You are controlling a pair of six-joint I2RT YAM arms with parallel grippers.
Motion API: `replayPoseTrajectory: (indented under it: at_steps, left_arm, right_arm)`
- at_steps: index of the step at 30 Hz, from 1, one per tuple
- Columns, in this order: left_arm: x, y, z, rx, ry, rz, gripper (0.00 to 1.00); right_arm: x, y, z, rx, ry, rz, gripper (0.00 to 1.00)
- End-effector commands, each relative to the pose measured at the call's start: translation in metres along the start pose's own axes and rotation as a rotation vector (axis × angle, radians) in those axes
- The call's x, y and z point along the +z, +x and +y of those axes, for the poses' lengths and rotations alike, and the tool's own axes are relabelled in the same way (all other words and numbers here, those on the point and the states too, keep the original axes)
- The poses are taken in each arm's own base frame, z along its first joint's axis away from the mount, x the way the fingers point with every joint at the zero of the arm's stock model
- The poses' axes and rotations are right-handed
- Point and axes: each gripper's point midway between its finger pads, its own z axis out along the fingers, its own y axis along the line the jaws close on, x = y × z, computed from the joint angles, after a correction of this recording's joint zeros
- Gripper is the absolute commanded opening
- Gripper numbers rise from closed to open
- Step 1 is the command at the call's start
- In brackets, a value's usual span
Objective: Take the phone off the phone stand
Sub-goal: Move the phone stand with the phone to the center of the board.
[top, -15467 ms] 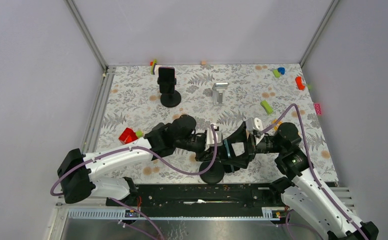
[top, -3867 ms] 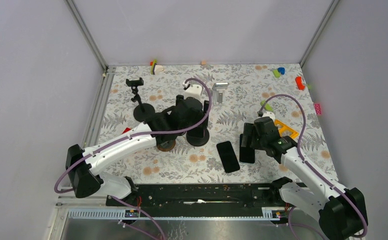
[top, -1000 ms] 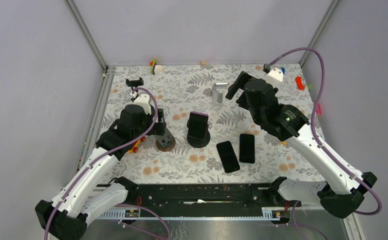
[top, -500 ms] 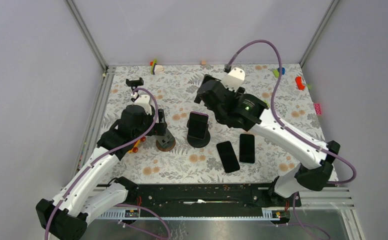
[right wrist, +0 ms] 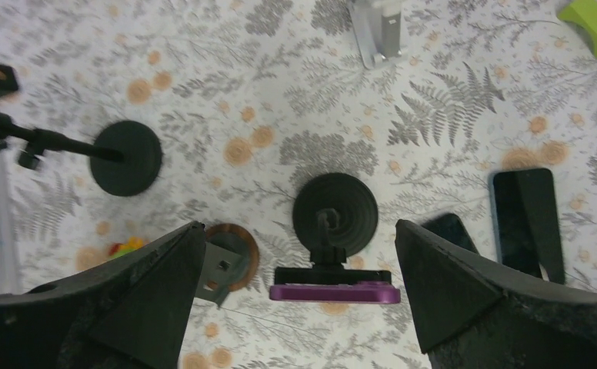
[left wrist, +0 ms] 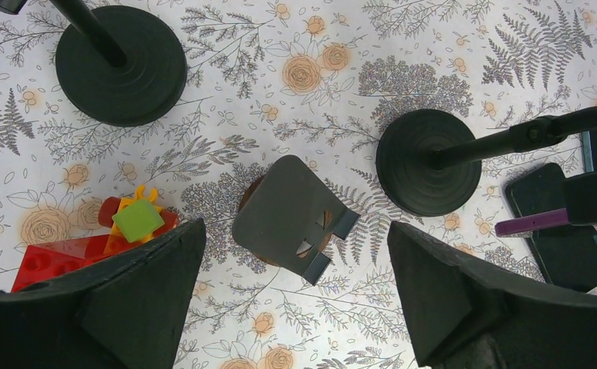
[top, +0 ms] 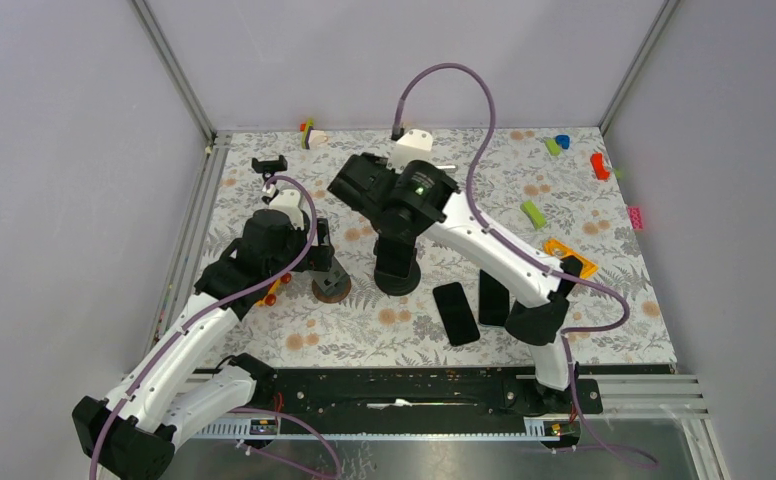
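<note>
The right gripper [right wrist: 297, 224] swung across in the last 1 second and now hangs over the purple phone [right wrist: 334, 293], still clipped in the phone stand [right wrist: 335, 209], so it looks lined up for the grab. Its 2 fingers are spread wide and empty; the left gripper [left wrist: 295, 224] is the same, parked off to the side.

White links [top: 179, 340], black joints [top: 264, 240], purple cables [top: 444, 68].

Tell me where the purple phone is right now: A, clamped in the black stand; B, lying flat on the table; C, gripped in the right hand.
A: the right wrist view shows the purple phone sitting edge-on in the clamp atop the black stand, with nothing gripping it.
</note>
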Motion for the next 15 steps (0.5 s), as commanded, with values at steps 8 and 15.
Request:
replayPoseTrajectory:
  at_steps: [8, 15]
  left_arm:
    - [-0.003, -0.015, 0.001, -0.023, -0.006, -0.063, 0.99]
    - [-0.003, -0.015, 0.001, -0.022, -0.01, -0.063, 0.99]
  right_arm:
    - [-0.004, 0.022, -0.021, -0.072, 0.068, -0.028, 1.0]
    - [0.002, 0.037, -0.026, -0.071, 0.087, 0.001, 1.0]
